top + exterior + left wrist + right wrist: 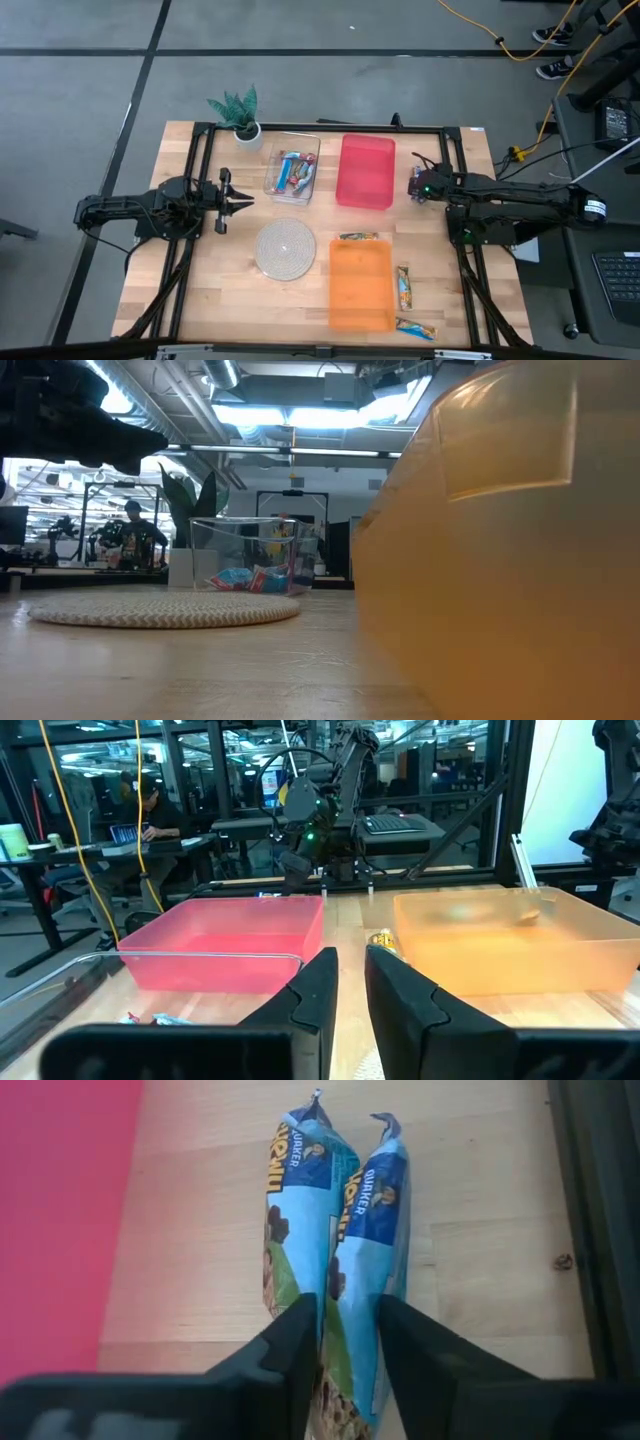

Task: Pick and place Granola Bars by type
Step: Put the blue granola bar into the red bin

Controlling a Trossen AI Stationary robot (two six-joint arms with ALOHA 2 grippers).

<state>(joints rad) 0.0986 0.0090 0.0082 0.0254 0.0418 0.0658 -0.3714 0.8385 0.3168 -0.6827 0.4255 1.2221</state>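
Two blue-wrapped Granola Bars point(300, 1210) lie side by side on the wood, just right of the red bin point(367, 170). My right gripper point(345, 1305) point(416, 185) slants down over their near ends, closing on the right-hand one. More bars lie in the clear bin point(291, 173). One bar point(358, 237) lies behind the orange bin point(360, 285), and two bars point(403, 285) point(415, 328) lie on its right. My left gripper point(240, 200) point(350, 960) waits level at the table's left, fingers nearly together, holding nothing. My right gripper is closing on the right-hand blue bar near its near end point(350, 1315) with its two fingers. The fingers slant down from the table's right side and run along the bar. One finger point(290, 1340) covers the neighbouring bar's edge. Both bars lie flat on the table.
A round woven mat point(285, 248) lies left of the orange bin. A small potted plant point(238, 115) stands at the far left corner. A black frame runs around the table's edge point(455, 130). People sit at desks in the room beyond the table.
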